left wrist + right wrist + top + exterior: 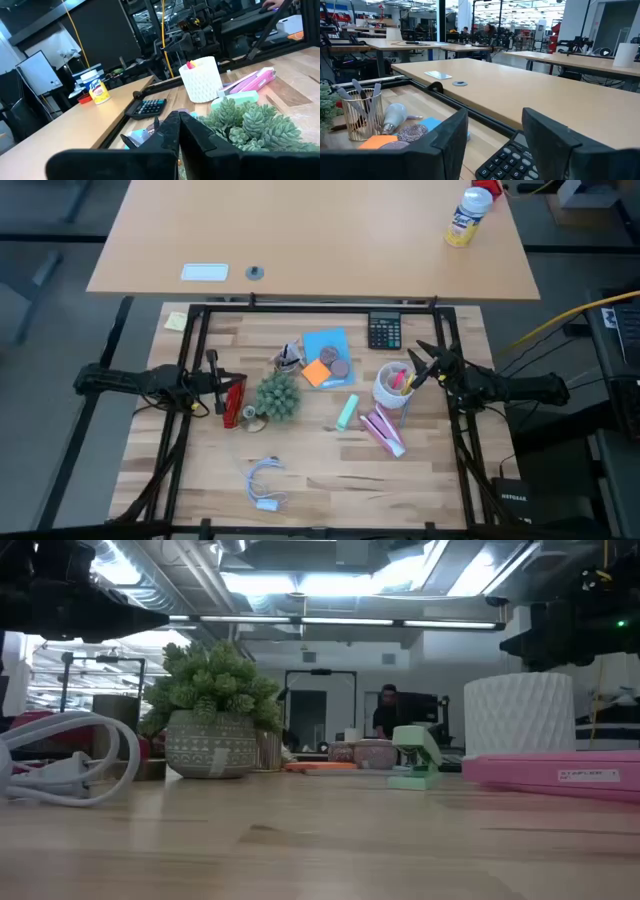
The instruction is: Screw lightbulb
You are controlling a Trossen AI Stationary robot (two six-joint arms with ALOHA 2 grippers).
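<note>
The lightbulb (395, 115) is small and frosted white. It lies on its side on the wooden table, between a gold wire pen holder (362, 114) and a blue pad (325, 343). In the high view the lightbulb (299, 350) shows at the table's middle, toward the far side. My left gripper (178, 131) hovers shut over the table's left part, beside a red object (232, 401). My right gripper (492, 142) hovers open at the right, above the white cup of pens (392, 385), with nothing between its fingers. A white looped cord with a socket end (265, 481) lies near the front edge.
A potted plant (278, 395) stands at the middle. Round coasters (335, 361) and an orange note (318, 373) lie by the blue pad, and a calculator (384, 331) at the far right. A green stapler (347, 412) and a pink case (383, 430) lie right of centre.
</note>
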